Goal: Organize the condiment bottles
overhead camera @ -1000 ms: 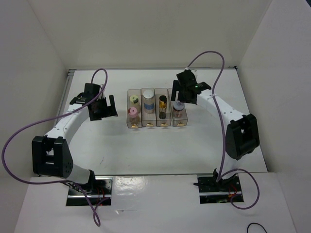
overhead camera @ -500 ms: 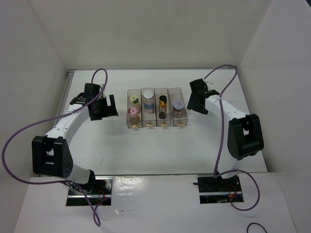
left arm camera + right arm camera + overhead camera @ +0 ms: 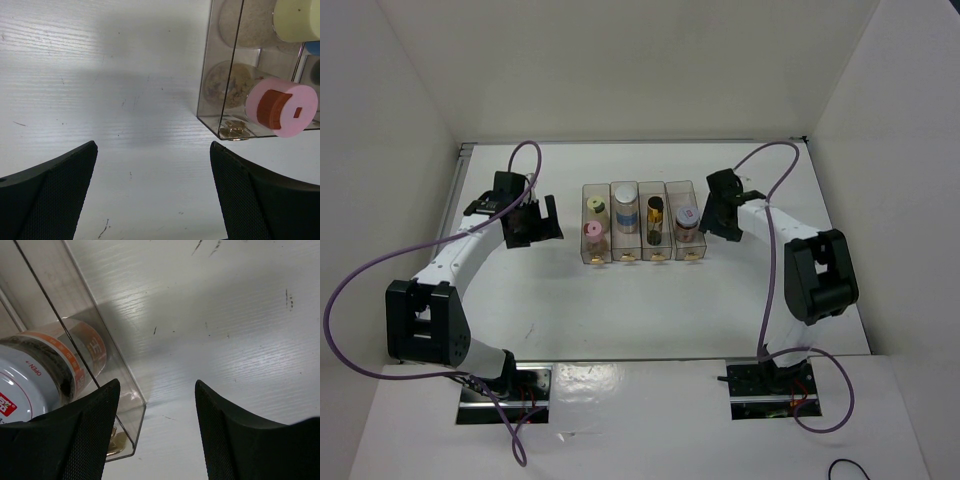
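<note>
desk [image 3: 620, 310]: clear rack [image 3: 679, 188] at frame centre. all five condiment bottles [image 3: 625, 210] stand in its compartments; sorting looks done, right arm still moving in towards the rack. left end effector [image 3: 152, 147] left of centre, jaws wide, empty. right end effector [image 3: 157, 385] just right of rack, jaws narrower, empty. a second ago it hung over the red-marked cap bottle [image 3: 686, 216] in the rightmost compartment; now it is clear.

On the tabletop [image 3: 620, 300], midway across: rack [image 3: 624, 246] of 4 compartments side by side. In the leftmost, 2 bottles, rear bottle [image 3: 596, 207] behind front bottle [image 3: 592, 231]. In the next 3, 1 each: second bottle [image 3: 625, 197], third bottle [image 3: 655, 212], rightmost bottle [image 3: 686, 216]. Left of the rack, apart: left fingers [image 3: 55, 190]. Just beside its right wall: right fingers [image 3: 75, 440].
</note>
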Motion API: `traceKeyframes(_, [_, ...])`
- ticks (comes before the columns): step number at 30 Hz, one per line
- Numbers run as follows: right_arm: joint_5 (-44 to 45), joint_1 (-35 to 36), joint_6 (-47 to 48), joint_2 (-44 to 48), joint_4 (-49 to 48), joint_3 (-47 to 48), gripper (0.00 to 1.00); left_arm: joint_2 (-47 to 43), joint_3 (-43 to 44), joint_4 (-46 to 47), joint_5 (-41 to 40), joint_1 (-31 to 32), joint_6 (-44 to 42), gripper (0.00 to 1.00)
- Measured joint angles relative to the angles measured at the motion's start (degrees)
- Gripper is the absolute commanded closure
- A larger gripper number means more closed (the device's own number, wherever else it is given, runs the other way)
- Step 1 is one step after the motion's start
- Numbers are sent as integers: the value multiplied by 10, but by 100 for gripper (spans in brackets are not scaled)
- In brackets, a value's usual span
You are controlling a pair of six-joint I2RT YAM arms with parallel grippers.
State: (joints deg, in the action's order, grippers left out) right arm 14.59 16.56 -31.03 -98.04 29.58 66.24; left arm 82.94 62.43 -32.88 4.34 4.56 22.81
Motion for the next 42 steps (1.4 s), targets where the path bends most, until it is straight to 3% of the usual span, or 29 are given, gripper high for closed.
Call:
traceKeyframes(8, [-5,24,-8,-12,-5,0,32,0,0,0,0,0,0,1])
traceKeyframes(16, [30,32,-27,-18,22,7,10,0,0,0,0,0,-1,1])
traceKeyframes(23, [56,30,-40,34,64,16,2,7,0,0,-21,-3,0,1])
traceKeyframes(33, [66,5,-32,207,62,67,1,80,0,16,-41,-4,1,1])
traceKeyframes(42, [49,-21,-13,207,56,61,1,112,0,33,-31,5,1,1])
